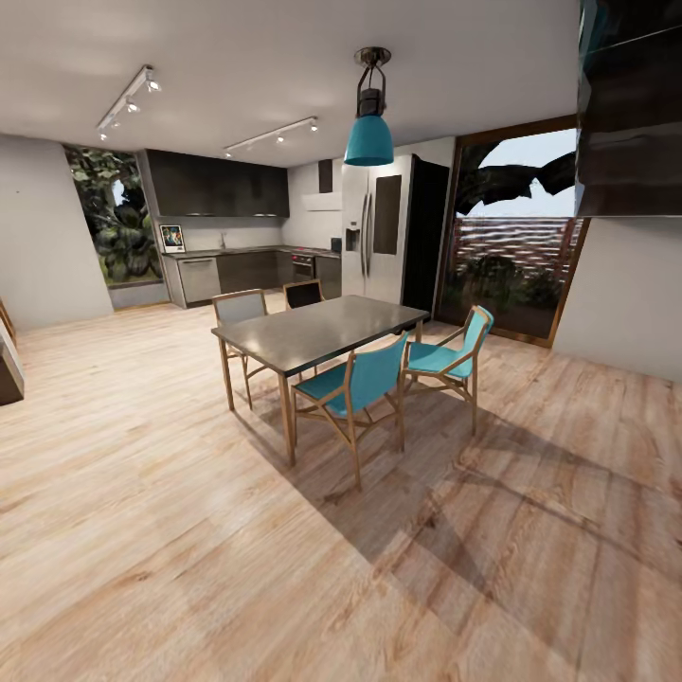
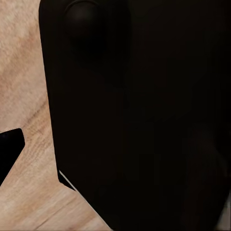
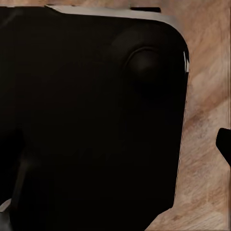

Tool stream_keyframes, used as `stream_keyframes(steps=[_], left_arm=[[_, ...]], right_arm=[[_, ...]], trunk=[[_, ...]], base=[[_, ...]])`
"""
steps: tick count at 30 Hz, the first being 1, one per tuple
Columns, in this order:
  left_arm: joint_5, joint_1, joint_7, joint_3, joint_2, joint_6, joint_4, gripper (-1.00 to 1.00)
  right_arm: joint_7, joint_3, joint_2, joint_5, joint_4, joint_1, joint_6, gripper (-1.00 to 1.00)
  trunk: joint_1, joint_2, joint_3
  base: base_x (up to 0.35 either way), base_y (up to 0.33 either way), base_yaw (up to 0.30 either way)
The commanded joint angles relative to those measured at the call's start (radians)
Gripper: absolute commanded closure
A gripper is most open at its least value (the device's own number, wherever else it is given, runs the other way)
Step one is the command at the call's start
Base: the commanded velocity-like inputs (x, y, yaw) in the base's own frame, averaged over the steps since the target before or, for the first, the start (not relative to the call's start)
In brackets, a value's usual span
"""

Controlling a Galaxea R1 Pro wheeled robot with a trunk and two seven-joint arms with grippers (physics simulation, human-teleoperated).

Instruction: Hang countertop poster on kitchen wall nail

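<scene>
At the far end of the room, in the head view, the poster (image 1: 172,238) stood upright on the kitchen countertop (image 1: 248,251), leaning back against the pale wall at the worktop's left end, just under the dark upper cabinets (image 1: 218,186). It was too small there to make out more than a pale border around a colourful picture. A steel dishwasher front (image 1: 199,279) sat below it, and the counter ran right toward the oven (image 1: 303,266) and the tall stainless refrigerator (image 1: 382,229).

Between the camera and the kitchen stood a dark-topped dining table (image 1: 317,330) on a wooden floor (image 1: 142,530), with two teal chairs (image 1: 352,386) on its near side and two more chairs at its far side. A teal pendant lamp (image 1: 368,140) hung from the ceiling above the table. A window with green foliage (image 1: 116,223) lay left of the kitchen, and a large glazed opening (image 1: 516,246) right of the refrigerator. No wall nails could be made out at this range.

In the left wrist view a large black robot body panel (image 2: 139,115) blocked most of the frame, with floorboards beside it; the left gripper's fingers could not be judged open or closed. In the right wrist view a similar rounded black panel (image 3: 91,120) lay over the floor, and the right gripper's state could not be told either.
</scene>
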Motion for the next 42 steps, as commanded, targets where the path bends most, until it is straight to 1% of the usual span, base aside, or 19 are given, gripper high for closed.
stream_keyframes(steps=[1, 2, 5, 6, 8, 10, 16, 20, 24, 34, 42], left_arm=[[-0.001, 0.006, 0.002, 0.001, -0.006, 0.000, -0.008, -1.00], [-0.001, 0.012, 0.003, 0.001, -0.011, 0.000, -0.013, -1.00], [-0.002, 0.022, 0.003, 0.002, -0.013, 0.000, -0.030, -1.00], [-0.003, 0.022, 0.003, 0.002, -0.014, 0.000, -0.508, -1.00], [-0.004, 0.024, 0.004, 0.003, -0.015, 0.000, -0.579, -1.00], [-0.005, 0.025, 0.005, 0.006, -0.015, 0.000, -0.596, -1.00], [-0.006, 0.026, 0.004, 0.009, -0.015, 0.001, -0.604, -1.00], [-0.006, 0.026, 0.004, 0.010, -0.015, 0.004, -0.604, -1.00], [-0.005, 0.026, 0.004, 0.011, -0.015, 0.005, -0.604, -1.00], [-0.004, 0.026, 0.004, 0.012, -0.014, 0.005, -0.604, -1.00], [-0.004, 0.026, 0.003, 0.012, -0.009, 0.004, -0.604, -1.00]], right_arm=[[-0.001, -0.001, -0.003, 0.002, -0.006, -0.006, -0.002, -1.00], [-0.001, -0.001, -0.005, 0.003, -0.012, -0.012, -0.003, -1.00], [-0.001, -0.001, -0.007, 0.004, -0.029, -0.029, -0.003, -1.00], [-0.001, -0.001, -0.007, 0.004, -0.397, -0.064, -0.004, -1.00], [-0.001, -0.001, -0.008, 0.007, -0.457, -0.068, -0.004, -1.00], [-0.001, -0.001, -0.009, 0.008, -0.478, -0.067, -0.004, -1.00], [-0.002, 0.001, -0.028, 0.006, -0.495, -0.061, -0.004, -1.00], [-0.003, 0.003, -0.027, 0.004, -0.495, -0.058, -0.004, -1.00], [-0.001, 0.003, -0.028, 0.008, -0.493, -0.057, -0.004, -1.00], [0.001, 0.005, -0.029, 0.012, -0.491, -0.057, -0.004, -1.00], [0.001, 0.006, -0.027, 0.012, -0.490, -0.057, -0.005, -1.00]], trunk=[[0.000, 0.000, -0.001], [0.000, 0.000, -0.001], [0.000, 0.000, -0.001], [0.000, 0.000, -0.001], [0.000, 0.000, -0.001], [0.000, 0.000, -0.001], [0.000, 0.000, -0.001], [0.000, 0.000, -0.001], [0.000, 0.000, -0.002], [0.000, 0.000, -0.002], [0.000, 0.000, -0.003]], base=[[0.000, 0.000, 0.000], [0.000, 0.000, 0.000], [0.000, 0.000, 0.000], [0.000, 0.000, 0.000], [0.000, 0.000, 0.000], [0.000, 0.000, 0.000], [0.000, 0.000, 0.078], [0.120, 0.000, 0.261], [0.269, 0.000, 0.183], [0.331, 0.000, 0.031], [0.339, 0.001, 0.176]])
